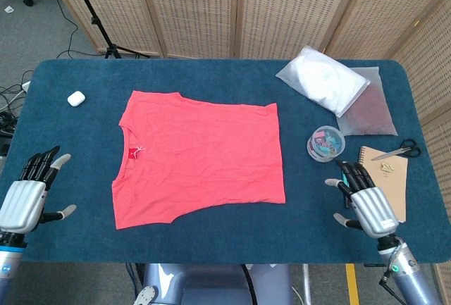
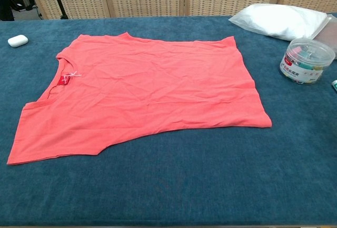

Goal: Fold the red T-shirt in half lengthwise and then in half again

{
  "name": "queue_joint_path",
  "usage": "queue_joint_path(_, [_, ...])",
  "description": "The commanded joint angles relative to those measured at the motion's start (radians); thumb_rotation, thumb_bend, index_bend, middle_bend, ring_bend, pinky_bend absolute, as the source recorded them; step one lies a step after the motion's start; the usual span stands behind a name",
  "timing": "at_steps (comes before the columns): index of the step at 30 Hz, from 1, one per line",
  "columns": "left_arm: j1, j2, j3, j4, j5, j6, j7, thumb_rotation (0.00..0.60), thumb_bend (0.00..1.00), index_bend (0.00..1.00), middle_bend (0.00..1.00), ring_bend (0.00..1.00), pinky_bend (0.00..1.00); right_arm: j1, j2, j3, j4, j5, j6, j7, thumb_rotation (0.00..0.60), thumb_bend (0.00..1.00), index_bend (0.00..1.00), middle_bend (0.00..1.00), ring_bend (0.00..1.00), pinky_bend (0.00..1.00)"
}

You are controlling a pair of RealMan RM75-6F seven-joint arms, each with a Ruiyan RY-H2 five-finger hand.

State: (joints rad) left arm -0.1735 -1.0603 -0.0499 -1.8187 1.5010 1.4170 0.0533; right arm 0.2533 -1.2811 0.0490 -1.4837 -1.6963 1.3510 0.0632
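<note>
The red T-shirt [image 1: 199, 156] lies flat and unfolded at the centre of the blue table [image 1: 211, 234], collar toward nine o'clock, hem toward three — a small tag shows at the neckline. The left hand [image 1: 27, 196] sits at the table's eight o'clock edge, fingers spread, holding nothing, well apart from the shirt. The right hand [image 1: 366, 203] is over the table at four o'clock, fingers apart and empty, just beside the brown notebook [image 1: 391, 178] and covering the marker there. Neither hand shows in the chest view.

At two o'clock of the shirt — a clear tub of coloured clips [image 1: 325, 143], near the hem but not touching it. Beyond it lie a white bagged bundle [image 1: 323, 79] and a darker pouch [image 1: 370, 111]. Scissors [image 1: 398, 153] rest at the notebook's top edge. A white earbud case [image 1: 75, 98] sits alone at ten o'clock.
</note>
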Motion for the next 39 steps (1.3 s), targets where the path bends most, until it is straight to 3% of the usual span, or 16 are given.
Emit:
queue_joint_path(1, [-0.008, -0.009, -0.004, 0.005, -0.017, -0.017, 0.012, 0.6, 0.0, 0.0, 0.0, 0.0, 0.0, 0.05, -0.065, 0.015, 0.025, 0.017, -0.063, -0.058, 0.6, 0.06, 0.32, 0.0, 0.0, 0.0])
queue_joint_path(13, [-0.021, -0.019, -0.025, 0.014, -0.069, -0.037, 0.024, 0.6, 0.0, 0.0, 0.0, 0.0, 0.0, 0.117, -0.163, 0.034, 0.078, 0.08, -0.146, -0.118, 0.6, 0.16, 0.38, 0.0, 0.0, 0.0])
queue_joint_path(39, [-0.055, -0.051, -0.048, 0.04, -0.164, -0.093, 0.083, 0.6, 0.0, 0.0, 0.0, 0.0, 0.0, 0.22, -0.276, 0.019, 0.181, 0.123, -0.241, -0.181, 0.6, 0.18, 0.4, 0.0, 0.0, 0.0])
